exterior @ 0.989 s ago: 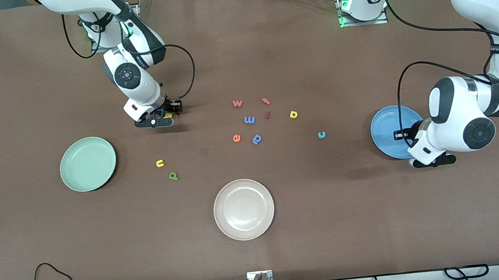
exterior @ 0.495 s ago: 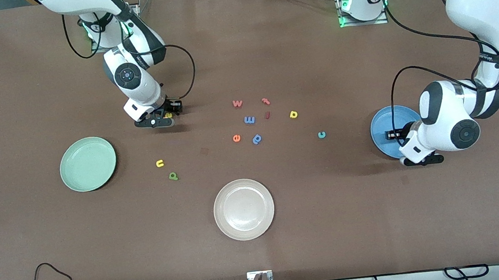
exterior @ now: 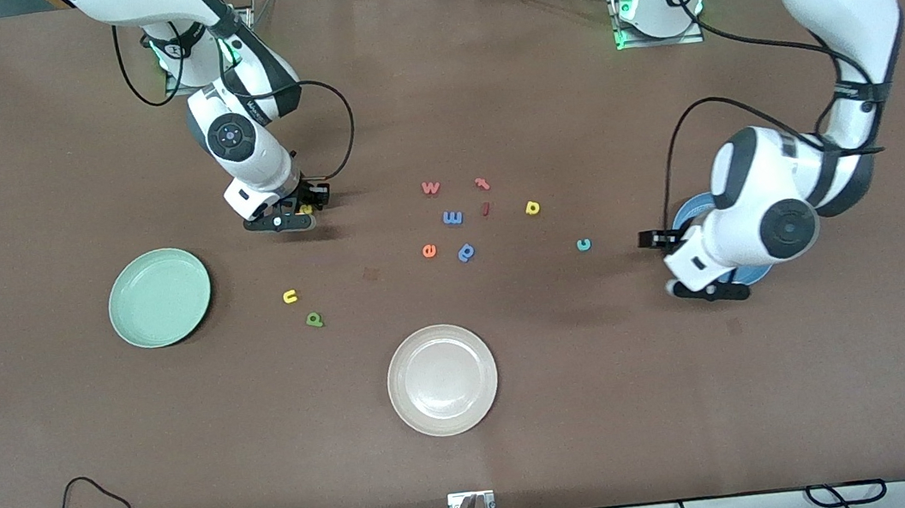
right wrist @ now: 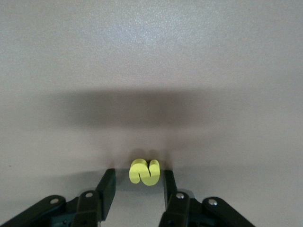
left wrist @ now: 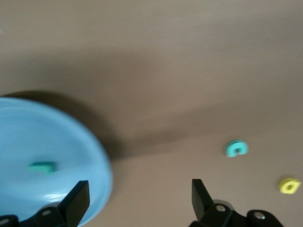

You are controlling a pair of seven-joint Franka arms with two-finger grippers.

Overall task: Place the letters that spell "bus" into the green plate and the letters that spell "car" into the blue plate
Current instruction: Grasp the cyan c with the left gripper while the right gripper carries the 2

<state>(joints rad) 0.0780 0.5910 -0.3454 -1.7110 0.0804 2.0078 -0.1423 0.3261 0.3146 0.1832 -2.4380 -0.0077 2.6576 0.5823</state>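
The right gripper [exterior: 307, 212] sits low on the tabletop [exterior: 529, 452], its jaws narrowly apart on either side of the yellow "s" [right wrist: 145, 172], which lies between them; whether they touch it cannot be told. The left gripper [left wrist: 140, 201], jaws spread wide and empty, hangs over the edge of the blue plate [left wrist: 33, 142], where the teal "r" [left wrist: 42, 166] lies. On the tabletop between plate and letter cluster sit the teal "c" [exterior: 583, 245] and yellow "a" [exterior: 532, 208]. The yellow "u" [exterior: 290, 296] and green "b" [exterior: 314, 319] lie near the green plate [exterior: 159, 298], toward the right arm's end. A cream-white plate [exterior: 442, 380] sits nearest the front camera.
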